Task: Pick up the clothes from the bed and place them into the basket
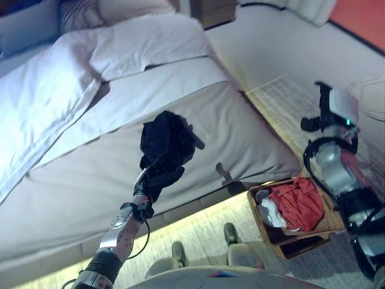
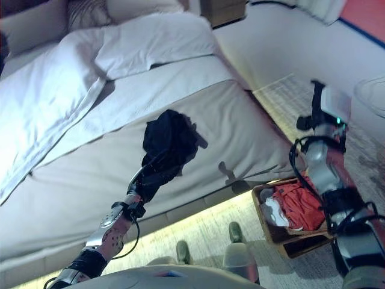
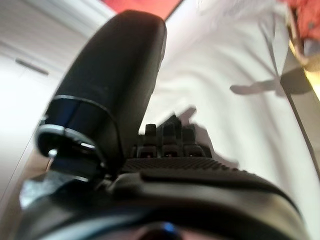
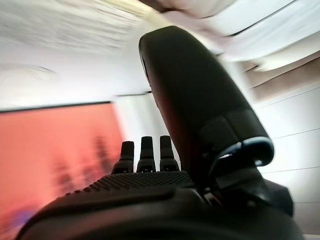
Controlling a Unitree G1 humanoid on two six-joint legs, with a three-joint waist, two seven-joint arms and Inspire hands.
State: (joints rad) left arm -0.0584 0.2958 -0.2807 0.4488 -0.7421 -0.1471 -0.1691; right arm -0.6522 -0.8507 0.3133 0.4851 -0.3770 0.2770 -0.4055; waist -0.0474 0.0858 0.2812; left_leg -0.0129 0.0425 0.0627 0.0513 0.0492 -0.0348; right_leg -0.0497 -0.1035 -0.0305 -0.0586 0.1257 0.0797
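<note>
Bedroom w/ a wide bed in pale sheets, white pillows at its head end, patterned carpet beside it and a wooden nightstand past the head corner. A black garment lies bunched on the bed, mid-width, not far from the foot edge. Left hand is at the garment's near edge; its fingers merge w/ the dark cloth in the eye views, and the left wrist view shows only finger backs and a raised thumb over the sheet, so can't tell if it's touching or grasping it.

On the floor just off the bed's foot corner sits a wicker basket, already holding a red garment and a white item at its bed-side end. Right arm is raised above the basket; right hand shows in both eye views and its wrist view, fingers straight, thumb up, holding nothing, aimed at a wall w/ a red panel.
</note>
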